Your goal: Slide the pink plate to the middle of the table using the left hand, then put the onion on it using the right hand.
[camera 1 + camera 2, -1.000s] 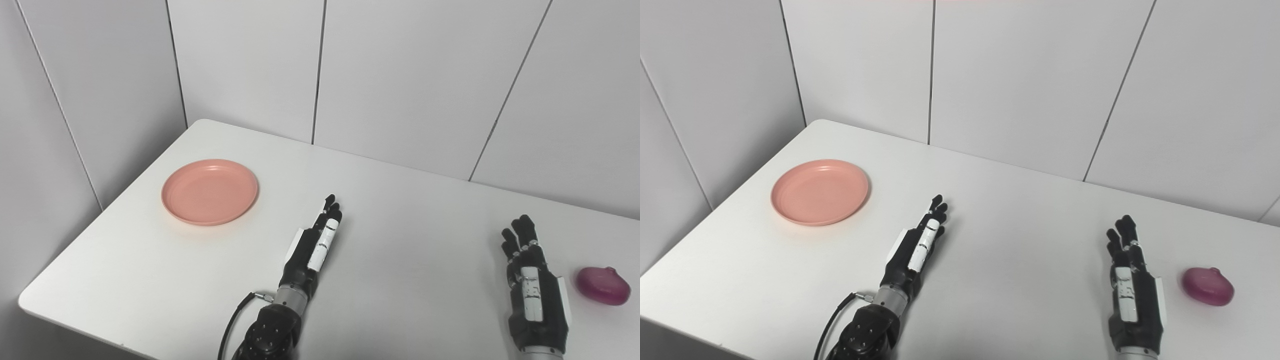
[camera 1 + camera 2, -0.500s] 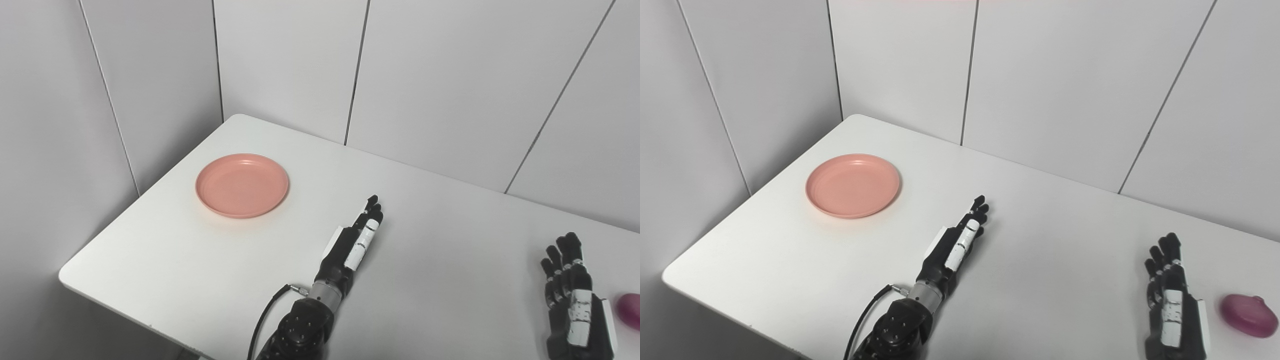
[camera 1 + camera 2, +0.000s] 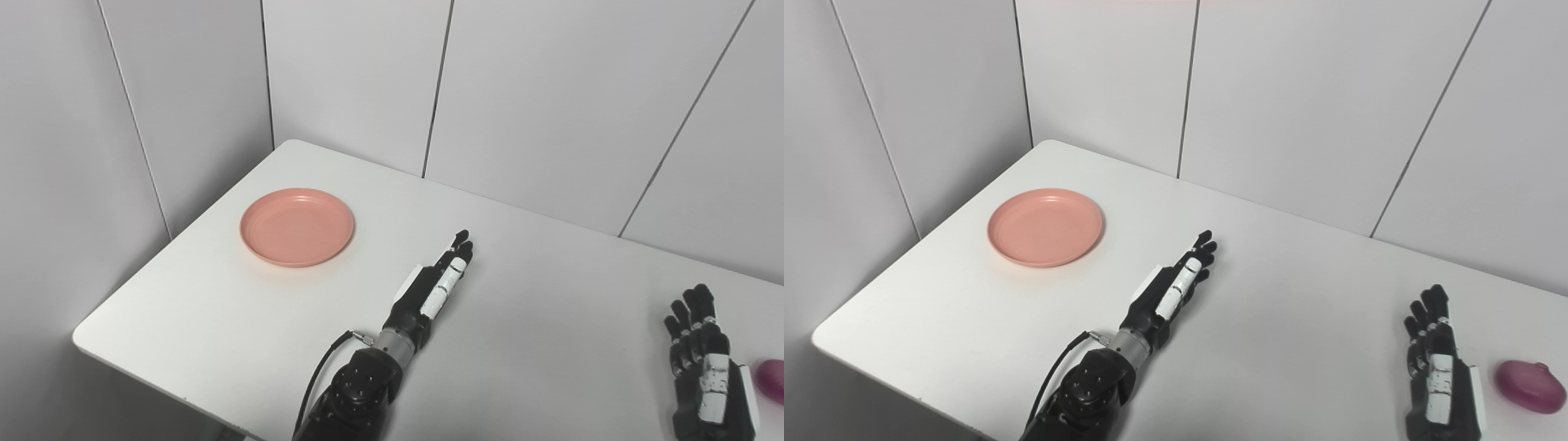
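pink plate (image 3: 1045, 227) lies far-left of left hand (image 3: 1172, 288), well apart | fingers straight, holding nothing | right hand (image 3: 1439, 380) spread, idle beside onion (image 3: 1529, 386)

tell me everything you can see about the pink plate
The pink plate is round and shallow, salmon pink with a matte, plastic-looking finish, a low raised rim and a flat centre. It is empty and lies flat and upright on the white table, near the far left corner. Nothing touches it but the table. The left robot hand is open, to its right and nearer the camera, well clear of the rim.
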